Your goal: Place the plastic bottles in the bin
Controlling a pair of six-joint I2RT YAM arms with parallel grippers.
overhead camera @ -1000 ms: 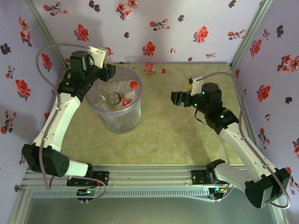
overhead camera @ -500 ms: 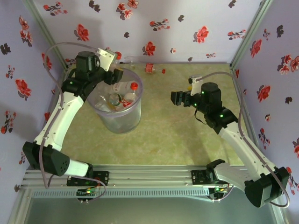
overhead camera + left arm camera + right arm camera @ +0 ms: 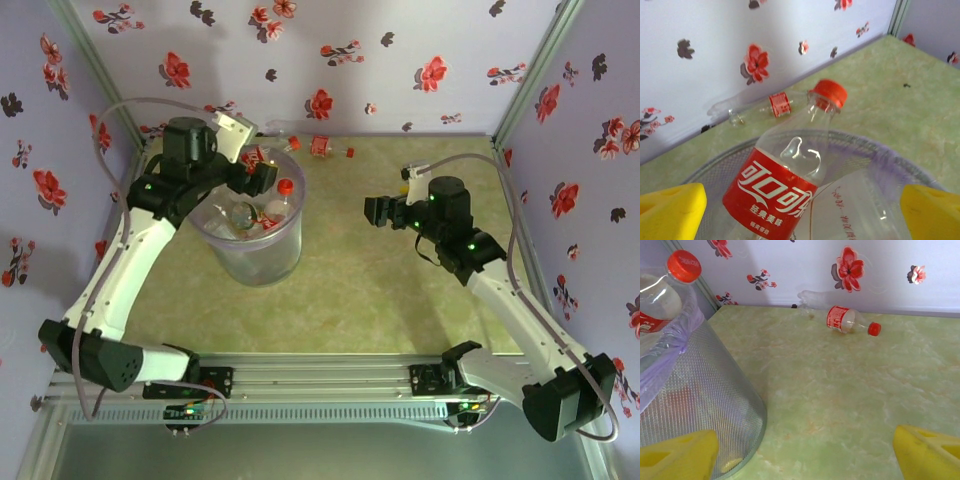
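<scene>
My left gripper (image 3: 258, 172) hangs over the far rim of the pale-lavender bin (image 3: 250, 262), open. A clear bottle with a red label and red cap (image 3: 785, 180) slants between its wide-apart yellow fingers (image 3: 670, 212) without touching them, above the bin rim (image 3: 880, 155). Several more bottles (image 3: 268, 208) lie inside the bin. Another red-labelled bottle (image 3: 325, 147) lies on the floor by the back wall, also in the right wrist view (image 3: 847, 320). A clear bottle (image 3: 755, 107) rests against the wall. My right gripper (image 3: 378, 212) hovers open and empty right of the bin (image 3: 700, 390).
Floral walls close the cell at the back and on both sides. Green floor lies open between the bin and the right gripper. A small yellowish thing (image 3: 408, 178) sits behind the right wrist, partly hidden.
My left gripper has swung right and forward over the bin's rim, and the red-labelled bottle now shows between its fingers. The right arm has hardly moved.
</scene>
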